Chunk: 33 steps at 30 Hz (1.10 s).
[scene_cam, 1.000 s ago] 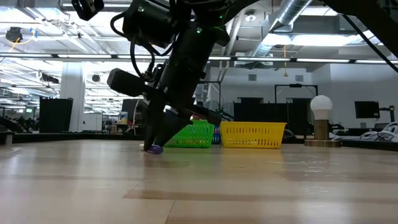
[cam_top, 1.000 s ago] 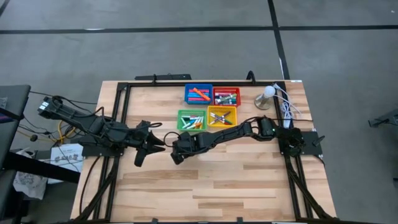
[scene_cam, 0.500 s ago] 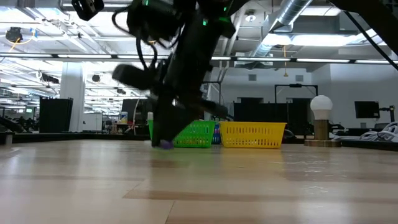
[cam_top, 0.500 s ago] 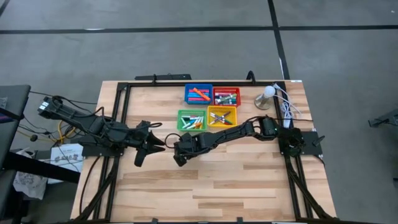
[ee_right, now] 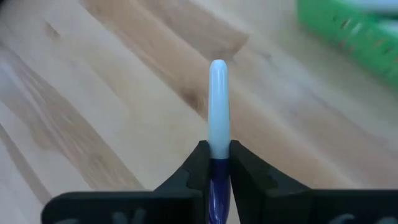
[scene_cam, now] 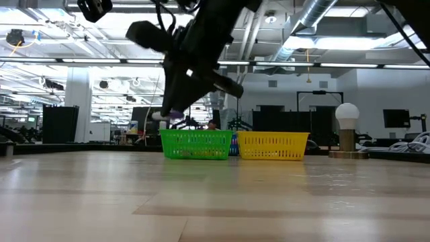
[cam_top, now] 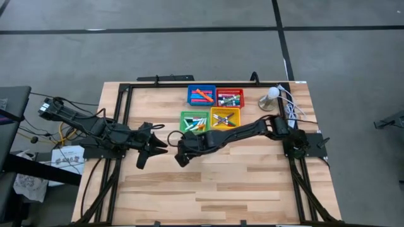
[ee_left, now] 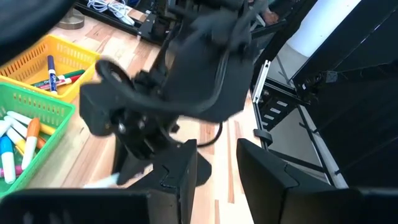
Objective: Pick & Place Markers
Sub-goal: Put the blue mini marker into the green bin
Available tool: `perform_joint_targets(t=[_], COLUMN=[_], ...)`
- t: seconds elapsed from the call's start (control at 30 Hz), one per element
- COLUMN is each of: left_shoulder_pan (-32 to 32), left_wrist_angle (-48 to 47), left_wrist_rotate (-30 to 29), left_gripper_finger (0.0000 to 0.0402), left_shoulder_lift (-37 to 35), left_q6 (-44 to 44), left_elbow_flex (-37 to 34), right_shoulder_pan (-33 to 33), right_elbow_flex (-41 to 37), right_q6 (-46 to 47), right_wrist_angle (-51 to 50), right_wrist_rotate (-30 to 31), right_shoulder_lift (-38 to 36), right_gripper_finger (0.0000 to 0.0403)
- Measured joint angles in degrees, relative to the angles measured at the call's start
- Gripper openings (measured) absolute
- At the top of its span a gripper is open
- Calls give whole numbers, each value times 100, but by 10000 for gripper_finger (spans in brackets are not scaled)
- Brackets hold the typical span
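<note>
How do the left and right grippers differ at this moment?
The right gripper is shut on a white-and-purple marker, lifted off the table near the green tray; the left gripper holds nothing, its fingers apart. The right arm reaches across the middle of the table; the left waits at the table's left side. Both are dark two-finger grippers.

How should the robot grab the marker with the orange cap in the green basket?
Probably from straight above, pinching across the middle of its thin barrel. The orange-capped marker lies flat in the green tray among others, and the tray walls block any sideways approach. The right gripper, up above the table, holds a purple-ended marker.
</note>
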Motion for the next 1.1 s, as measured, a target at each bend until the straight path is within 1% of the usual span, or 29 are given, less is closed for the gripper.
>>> perform_joint_targets(t=[0.17, 0.33, 0.47, 0.7, 0.83, 1.1], left_shoulder_pan=[-1, -1, -1, -1, -1, -1], left_wrist_angle=[0, 0, 0, 2, 2, 2], left_wrist_rotate=[-2, -2, -2, -2, -2, -18], left_gripper_finger=[113, 113, 113, 113, 113, 113], left_shoulder_lift=[0, 0, 0, 0, 0, 0], left_q6=[0, 0, 0, 0, 0, 0], left_elbow_flex=[0, 0, 0, 0, 0, 0], right_shoulder_pan=[-33, -103, -228, -559, -757, -1168], right_elbow_flex=[9, 13, 20, 20, 20, 20], right_q6=[-192, -437, -728, -1616, -1942, -2809], right_wrist_angle=[-67, -349, -531, -775, -835, -910], right_wrist_rotate=[299, 719, 941, 937, 921, 920], right_shoulder_lift=[-336, -635, -830, -852, -802, -802], right_gripper_finger=[39, 33, 34, 39, 35, 41])
